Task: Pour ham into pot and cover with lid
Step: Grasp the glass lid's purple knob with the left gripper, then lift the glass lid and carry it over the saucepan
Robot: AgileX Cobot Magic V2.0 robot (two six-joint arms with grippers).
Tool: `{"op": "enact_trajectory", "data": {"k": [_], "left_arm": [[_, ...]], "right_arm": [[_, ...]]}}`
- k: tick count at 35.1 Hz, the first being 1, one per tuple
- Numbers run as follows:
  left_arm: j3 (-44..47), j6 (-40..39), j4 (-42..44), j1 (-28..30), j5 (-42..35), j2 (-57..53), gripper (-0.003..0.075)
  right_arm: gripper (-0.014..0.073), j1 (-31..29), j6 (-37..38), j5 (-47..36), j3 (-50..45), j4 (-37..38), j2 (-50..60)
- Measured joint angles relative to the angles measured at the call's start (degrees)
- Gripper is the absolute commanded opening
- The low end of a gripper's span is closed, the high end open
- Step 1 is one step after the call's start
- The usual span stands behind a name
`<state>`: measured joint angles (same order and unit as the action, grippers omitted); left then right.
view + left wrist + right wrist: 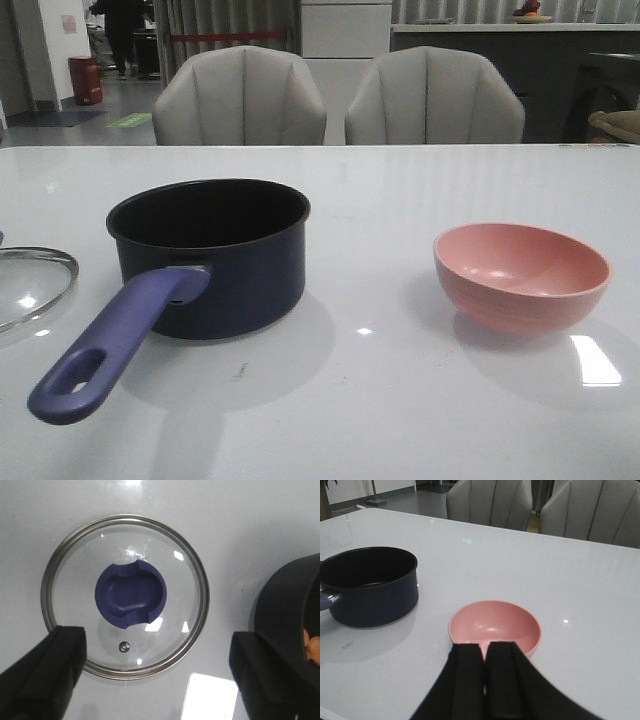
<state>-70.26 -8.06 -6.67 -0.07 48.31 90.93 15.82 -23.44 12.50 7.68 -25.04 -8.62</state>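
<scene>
The round clear glass lid with metal rim and dark blue knob (126,596) lies flat on the white surface (400,400), directly under the left claw (156,672), whose 2 fingers are spread wide, holding nothing; the dark navy saucepan (215,255) stands just beside it, orange-pink ham (313,646) apparently inside; the right claw (484,680), pressed shut and empty, sits at the empty salmon-pink bowl (495,625); so the left arm is nearer the lid.

A pink bowl (521,276) sits on the white table (400,200) before two grey chairs (240,97).
</scene>
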Motion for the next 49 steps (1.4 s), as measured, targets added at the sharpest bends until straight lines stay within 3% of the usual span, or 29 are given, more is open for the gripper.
{"op": "enact_trajectory", "data": {"k": [17,49], "left_arm": [[-11.0,0.0,1.8,0.0,6.5,15.0,0.0607],[-11.7,-1.9,4.4,1.3,6.5,21.3,0.0607]], "right_arm": [[0.0147,0.0,0.0,0.1,0.0,0.0,0.0],[0.0147,0.0,0.0,0.1,0.0,0.0,0.0]]}}
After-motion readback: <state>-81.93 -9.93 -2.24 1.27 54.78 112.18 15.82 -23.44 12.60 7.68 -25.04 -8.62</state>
